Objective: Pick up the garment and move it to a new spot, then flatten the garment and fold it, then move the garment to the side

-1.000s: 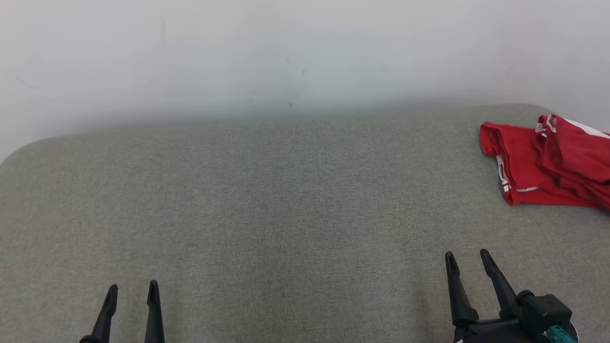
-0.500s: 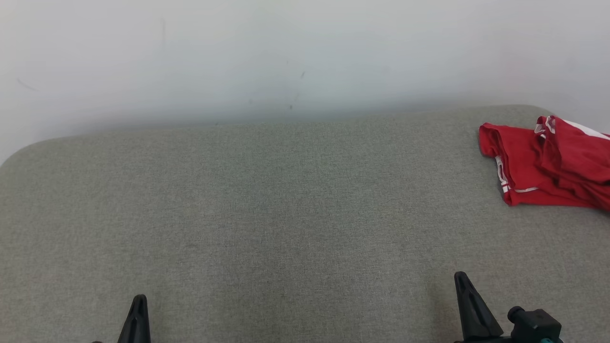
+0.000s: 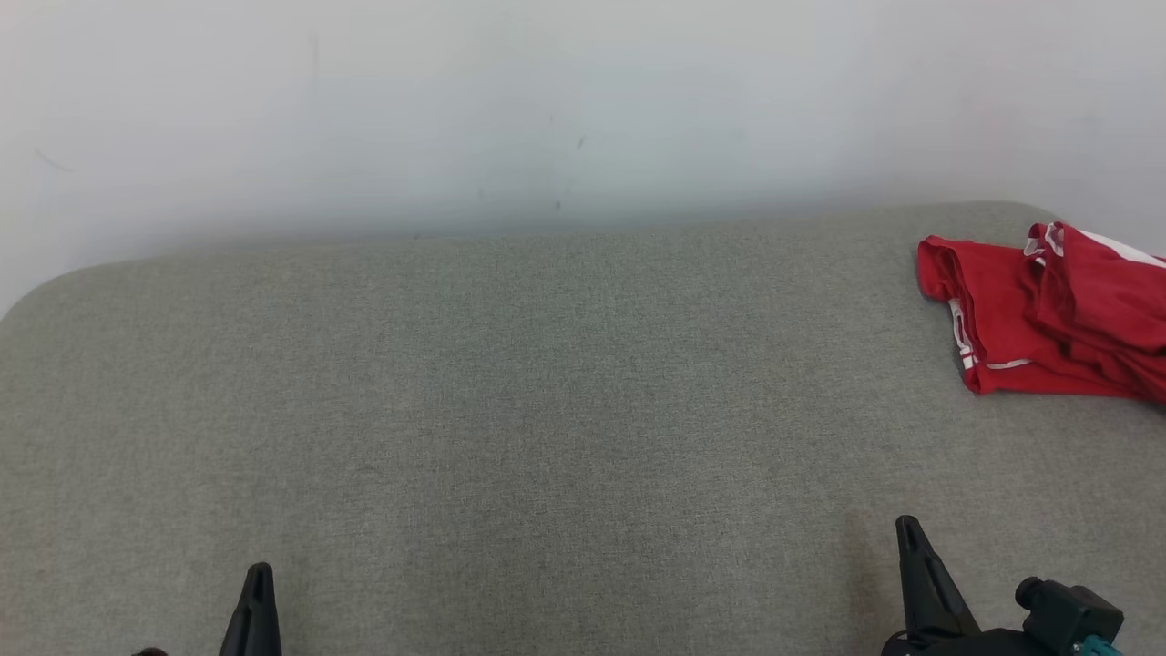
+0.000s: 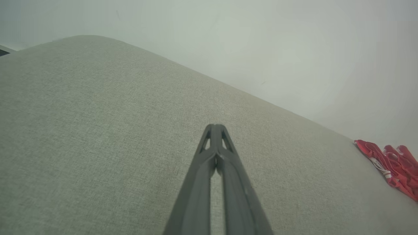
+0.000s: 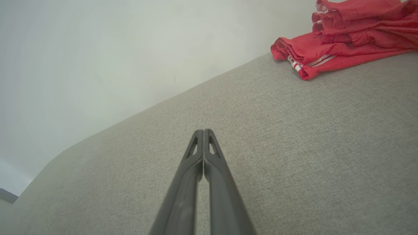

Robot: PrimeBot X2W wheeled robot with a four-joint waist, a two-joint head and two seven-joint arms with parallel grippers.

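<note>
Two grippers sit at the bottom edge of the head view, the left gripper [image 3: 258, 576] at lower left and the right gripper [image 3: 908, 536] at lower right. Each has its fingers pressed together on nothing. The red garment [image 3: 1038, 319] lies at the upper right, on the grey padded surface [image 3: 547, 410] and well apart from both grippers, running past the frame's right edge.

From the left wrist, the left gripper [image 4: 215, 129] points up the middle with its fingertips meeting, clear of any cloth. The garment [image 4: 392, 166] is a small red strip at the right edge.

From the right wrist, the right gripper [image 5: 203, 133] is likewise clenched and empty. The garment [image 5: 343, 39] fills the upper right in stacked, rumpled layers with a white-striped hem showing.

Judging by those layers and the place at the side, this is either the very start or the last step already done; I cannot tell which. If the start, the next move calls for the right gripper to part its fingers and reach toward the upper right.

No bin, basket or box is to be seen, so there are no contents to report.
</note>
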